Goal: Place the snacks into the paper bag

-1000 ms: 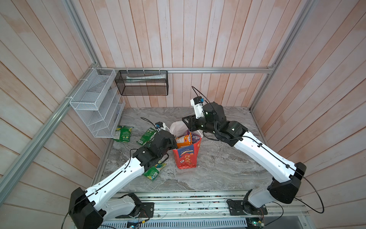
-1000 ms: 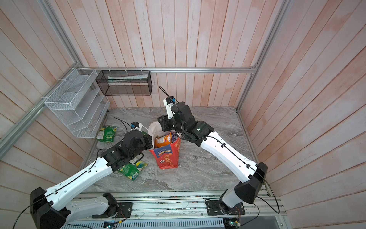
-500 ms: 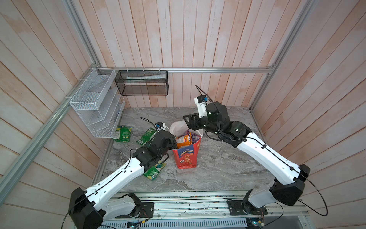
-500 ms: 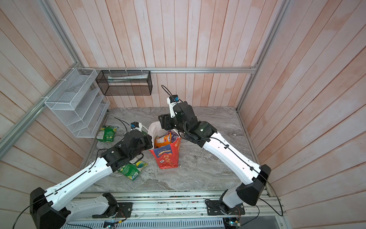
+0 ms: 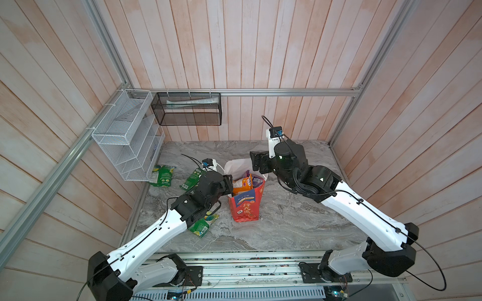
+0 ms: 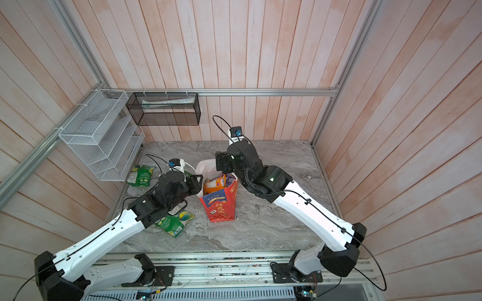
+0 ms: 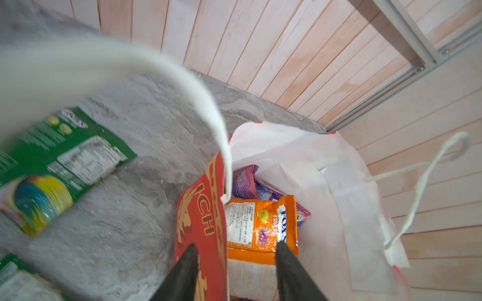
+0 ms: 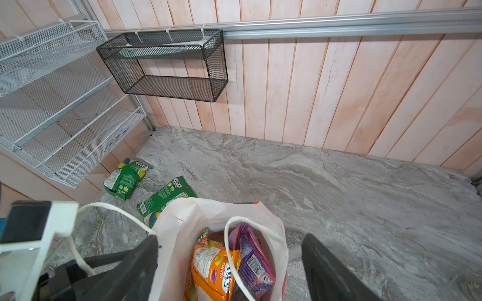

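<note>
Step, as judged: gap between packets. Left tool (image 7: 236, 245) spread, astride bag (image 5: 246, 208) wall, pinching nothing. Right tool (image 8: 230, 236) spread above bag mouth, empty. Bag upright mid-desk (image 5: 287, 221), orange packet (image 7: 260, 224) and purple packet (image 8: 254, 260) inside. Three green packets (image 6: 172, 224) loose on desk left of bag. Next: left tool lifts clear without snagging the wall, then reaches for nearest green packet.

left claw (image 7: 236, 245) parted, right claw (image 8: 231, 236) spread wide, arms angled inward

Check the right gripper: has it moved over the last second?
Yes. In a top view the right gripper has shifted rightward, away from the black wall basket.
</note>
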Controlling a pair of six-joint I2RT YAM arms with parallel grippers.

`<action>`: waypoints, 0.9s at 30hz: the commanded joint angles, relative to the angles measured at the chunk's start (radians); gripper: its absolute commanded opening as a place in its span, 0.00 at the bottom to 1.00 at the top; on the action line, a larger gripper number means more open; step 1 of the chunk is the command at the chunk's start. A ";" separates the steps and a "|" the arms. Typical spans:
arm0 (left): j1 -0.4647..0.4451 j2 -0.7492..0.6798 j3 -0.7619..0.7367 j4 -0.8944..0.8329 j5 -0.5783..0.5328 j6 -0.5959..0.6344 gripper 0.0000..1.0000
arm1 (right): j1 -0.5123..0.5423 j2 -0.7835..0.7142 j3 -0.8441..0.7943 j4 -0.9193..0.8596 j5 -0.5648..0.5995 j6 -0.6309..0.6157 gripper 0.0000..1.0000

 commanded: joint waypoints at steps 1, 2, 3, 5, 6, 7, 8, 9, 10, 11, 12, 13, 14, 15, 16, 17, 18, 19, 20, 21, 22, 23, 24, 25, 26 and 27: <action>-0.003 -0.032 -0.013 0.022 -0.022 0.026 0.78 | 0.010 -0.026 -0.095 -0.017 0.074 0.001 0.90; -0.003 -0.039 -0.013 0.017 -0.033 0.032 0.86 | 0.011 -0.036 -0.131 0.002 0.081 0.005 0.90; -0.003 -0.046 -0.015 0.017 -0.041 0.039 0.91 | 0.013 -0.043 -0.169 0.018 0.082 0.006 0.90; -0.003 -0.058 -0.024 0.038 -0.027 0.071 0.94 | 0.013 -0.047 -0.221 0.042 0.091 0.008 0.91; -0.003 -0.062 -0.029 0.046 -0.021 0.080 0.94 | 0.013 -0.047 -0.242 0.054 0.100 0.009 0.90; -0.003 -0.062 -0.030 0.048 -0.019 0.086 0.94 | 0.013 -0.045 -0.259 0.065 0.111 0.009 0.91; -0.002 -0.063 -0.029 0.043 -0.023 0.086 0.93 | 0.013 -0.041 -0.272 0.075 0.123 0.010 0.90; -0.003 -0.061 -0.029 0.040 -0.036 0.080 0.92 | 0.013 -0.034 -0.278 0.081 0.132 0.009 0.90; -0.003 -0.060 -0.028 0.036 -0.053 0.072 0.91 | 0.013 -0.022 -0.278 0.080 0.139 0.008 0.90; -0.002 -0.057 -0.028 0.037 -0.070 0.068 0.89 | 0.013 -0.013 -0.277 0.080 0.147 0.009 0.90; -0.002 -0.052 -0.023 0.033 -0.085 0.064 0.87 | 0.014 -0.004 -0.276 0.081 0.155 0.008 0.90; -0.002 -0.048 -0.018 0.028 -0.101 0.064 0.84 | 0.013 0.002 -0.278 0.086 0.161 0.004 0.89; -0.002 -0.041 -0.007 0.018 -0.117 0.060 0.81 | 0.013 0.007 -0.280 0.095 0.172 0.002 0.88; -0.003 -0.031 0.004 0.006 -0.136 0.055 0.79 | 0.013 0.011 -0.284 0.103 0.187 0.000 0.87; -0.003 -0.024 0.012 -0.001 -0.152 0.053 0.77 | 0.013 0.015 -0.287 0.109 0.197 -0.002 0.86; -0.003 -0.015 0.018 -0.007 -0.164 0.051 0.74 | 0.012 0.020 -0.290 0.114 0.201 -0.005 0.83; -0.002 -0.006 0.023 -0.009 -0.173 0.046 0.73 | 0.011 0.025 -0.291 0.115 0.203 -0.011 0.79; -0.003 -0.002 0.026 -0.008 -0.174 0.043 0.72 | 0.010 0.029 -0.290 0.113 0.207 -0.011 0.73; -0.003 0.006 0.030 -0.006 -0.173 0.041 0.70 | 0.010 0.031 -0.292 0.115 0.210 -0.013 0.67; -0.003 0.012 0.036 -0.002 -0.168 0.039 0.68 | 0.010 0.030 -0.295 0.122 0.213 -0.018 0.59; -0.003 0.016 0.041 -0.001 -0.166 0.037 0.66 | 0.010 0.027 -0.300 0.130 0.212 -0.021 0.50; -0.003 0.021 0.047 -0.001 -0.166 0.033 0.62 | 0.011 0.018 -0.309 0.145 0.210 -0.027 0.38; -0.003 0.027 0.053 0.002 -0.166 0.032 0.59 | 0.011 0.008 -0.317 0.153 0.210 -0.029 0.31; -0.002 0.031 0.057 0.007 -0.167 0.035 0.54 | 0.009 0.001 -0.320 0.155 0.210 -0.033 0.24; -0.001 0.038 0.062 0.014 -0.171 0.038 0.48 | 0.009 -0.009 -0.326 0.157 0.210 -0.038 0.17; 0.000 0.046 0.070 0.018 -0.177 0.038 0.40 | 0.008 -0.021 -0.334 0.164 0.210 -0.045 0.10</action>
